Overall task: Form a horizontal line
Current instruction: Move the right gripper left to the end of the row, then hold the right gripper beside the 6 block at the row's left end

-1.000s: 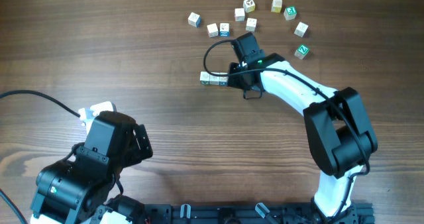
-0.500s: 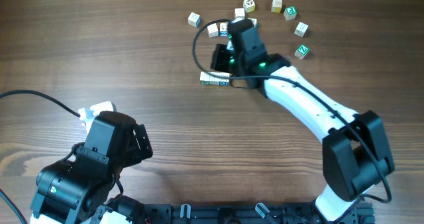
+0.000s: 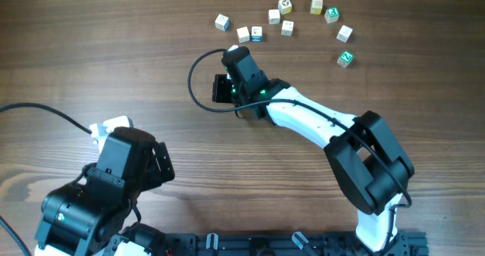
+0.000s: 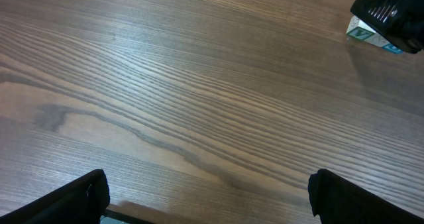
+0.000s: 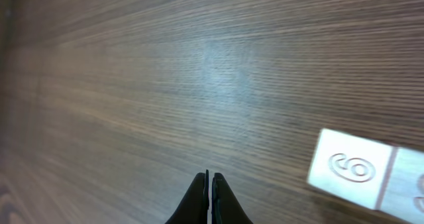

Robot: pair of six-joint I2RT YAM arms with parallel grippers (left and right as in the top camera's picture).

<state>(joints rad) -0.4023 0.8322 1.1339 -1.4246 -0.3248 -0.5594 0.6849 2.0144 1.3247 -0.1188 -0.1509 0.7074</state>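
Judging from the wrist view, we see the letter-cube row (image 5: 361, 169) lying just right of our right gripper (image 5: 209, 184), whose fingers are pressed together, empty. Light, rigid, probably unjoined: we would push its long side, not pinch.

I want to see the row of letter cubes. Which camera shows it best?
The right wrist view: the row lies close and uncovered, though cut by the frame edge. The left wrist view shows only one end, under the right arm. Overhead, that arm hides it.

Green letter, perhaps Y — on end cube (image 4: 361, 32)
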